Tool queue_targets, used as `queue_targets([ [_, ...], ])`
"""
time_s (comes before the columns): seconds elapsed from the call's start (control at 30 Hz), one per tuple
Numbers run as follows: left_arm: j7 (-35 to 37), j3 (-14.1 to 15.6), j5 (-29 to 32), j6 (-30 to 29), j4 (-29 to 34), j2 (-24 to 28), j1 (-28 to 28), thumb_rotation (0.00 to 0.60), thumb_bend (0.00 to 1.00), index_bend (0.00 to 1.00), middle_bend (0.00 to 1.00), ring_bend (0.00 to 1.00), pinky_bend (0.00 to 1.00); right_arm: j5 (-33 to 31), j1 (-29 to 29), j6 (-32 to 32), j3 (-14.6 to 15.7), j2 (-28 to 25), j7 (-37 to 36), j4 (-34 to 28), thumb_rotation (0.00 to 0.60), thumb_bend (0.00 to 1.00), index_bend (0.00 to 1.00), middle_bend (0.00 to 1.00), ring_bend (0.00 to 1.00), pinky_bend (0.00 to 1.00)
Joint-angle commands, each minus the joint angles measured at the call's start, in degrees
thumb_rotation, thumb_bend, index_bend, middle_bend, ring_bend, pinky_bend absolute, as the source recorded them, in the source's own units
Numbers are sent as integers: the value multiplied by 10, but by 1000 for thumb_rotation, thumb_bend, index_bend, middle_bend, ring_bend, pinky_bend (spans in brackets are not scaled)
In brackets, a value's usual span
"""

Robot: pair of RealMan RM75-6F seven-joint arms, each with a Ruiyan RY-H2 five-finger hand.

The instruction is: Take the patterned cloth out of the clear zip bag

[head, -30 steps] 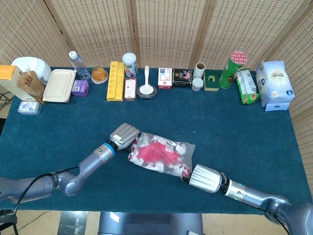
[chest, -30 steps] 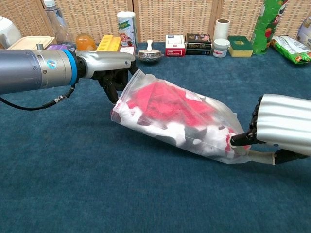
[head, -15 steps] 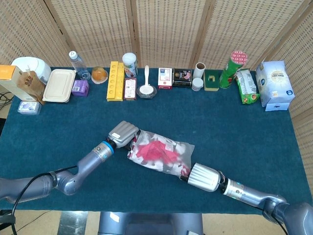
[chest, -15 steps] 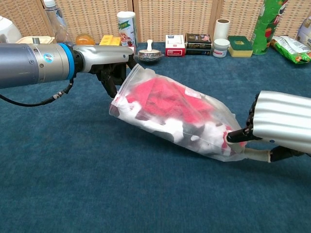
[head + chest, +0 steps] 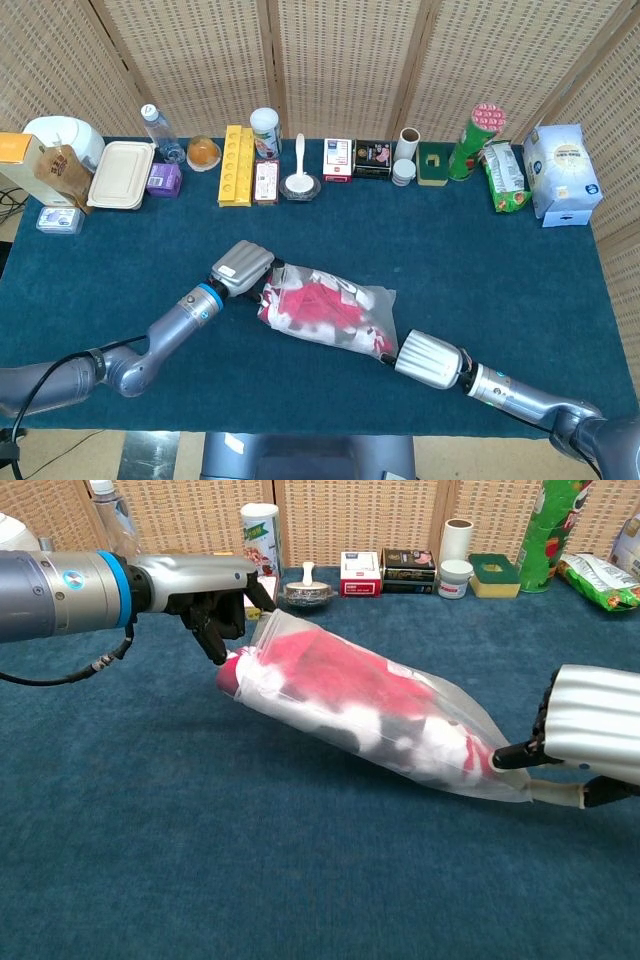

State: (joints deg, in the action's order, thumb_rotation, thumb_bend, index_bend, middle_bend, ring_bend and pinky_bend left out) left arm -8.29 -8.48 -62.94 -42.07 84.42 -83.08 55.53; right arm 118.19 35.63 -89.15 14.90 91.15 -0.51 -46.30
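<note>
The clear zip bag (image 5: 350,322) lies stretched across the blue table (image 5: 500,270), mouth to the left. Inside it is the patterned cloth (image 5: 310,303), red, white and black. In the chest view a red end of the cloth (image 5: 228,675) pokes out of the bag's mouth. My left hand (image 5: 205,598) is at that mouth and its dark fingers (image 5: 214,635) pinch the cloth's end. My right hand (image 5: 600,725) pinches the bag's bottom corner (image 5: 505,770) at the right. In the head view the left hand (image 5: 243,266) and right hand (image 5: 428,359) sit at opposite ends of the bag.
Along the table's back edge stands a row of goods: a water bottle (image 5: 155,128), a lunch box (image 5: 121,175), a yellow tray (image 5: 236,165), a scouring brush with a white handle, small boxes, a green can (image 5: 476,140) and a white box (image 5: 562,172).
My left hand has drawn leftward and my right hand rightward, pulling the bag long and flat. The cloth's red end now shows at the mouth.
</note>
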Motion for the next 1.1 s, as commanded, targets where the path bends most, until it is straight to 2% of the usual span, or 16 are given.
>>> queue_targets([
  [0.03, 6, 1, -4, -2, 0, 6, -4, 600, 395, 896, 1000, 1000, 1000, -4, -4, 1, 0, -8, 4, -4, 600, 671, 862, 969, 1000, 1000],
  [0.67, 64, 6, -50, -22, 9, 72, -44, 600, 395, 896, 1000, 1000, 1000, -28, -39, -11, -6, -57, 11, -12, 600, 671, 865, 971, 1000, 1000],
  [1.1, 94, 8, -58, -39, -18, 107, -75, 600, 395, 896, 1000, 1000, 1000, -51, -66, -29, -19, -83, 3, 6, 600, 671, 865, 971, 1000, 1000],
])
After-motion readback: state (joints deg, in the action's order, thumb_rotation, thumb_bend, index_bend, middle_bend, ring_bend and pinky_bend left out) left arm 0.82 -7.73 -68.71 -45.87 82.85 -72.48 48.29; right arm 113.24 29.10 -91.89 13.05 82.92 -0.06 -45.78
